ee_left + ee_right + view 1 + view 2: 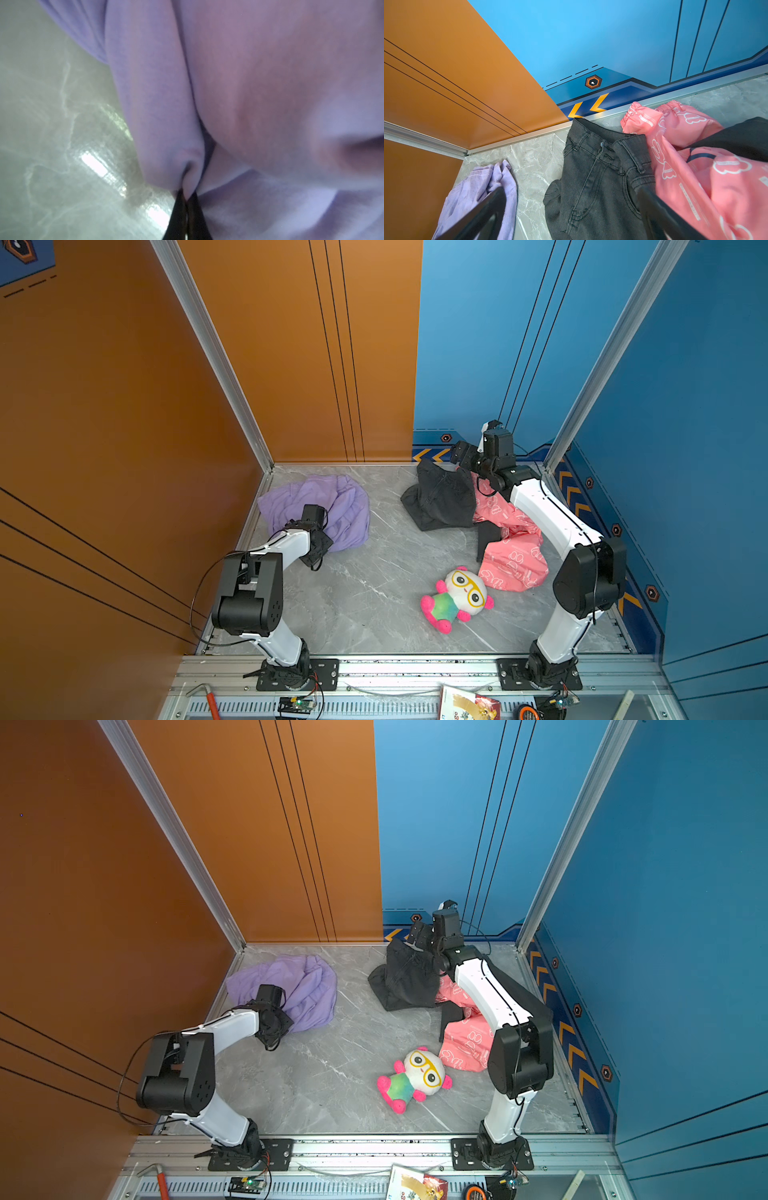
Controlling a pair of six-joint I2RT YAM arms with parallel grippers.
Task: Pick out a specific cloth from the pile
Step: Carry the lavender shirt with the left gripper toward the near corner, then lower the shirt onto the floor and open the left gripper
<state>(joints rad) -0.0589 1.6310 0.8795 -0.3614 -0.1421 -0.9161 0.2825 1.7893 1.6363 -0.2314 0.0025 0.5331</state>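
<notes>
Pinching a fold of the cloth (249,83), the left gripper (187,199) has its 2 dark fingers (178,209) drawn together, with a ridge of lavender fabric squeezed up between their tips. That grip on a raised crease, not a flat patch, looks chosen so the soft material bunches and cannot slide out. From the fingers the cloth spreads outward and away, lying on the marble floor (52,124), which shows bare just beside the tips. In both top views the cloth (328,506) sits well apart from the pile (465,510), so the wanted garment seems already separated.

The right gripper (571,209) stands wide, its 2 fingers (483,209) apart and holding nothing. Between them, just beyond the tips, lie the black jeans (598,176); outside 1 finger is the pink printed cloth (706,176), outside the other a far edge of the lavender cloth (481,187). It hangs above the heap, likely ready to pin the remaining garments. The plush toy (457,599) lies apart from both grippers, touched by neither.
</notes>
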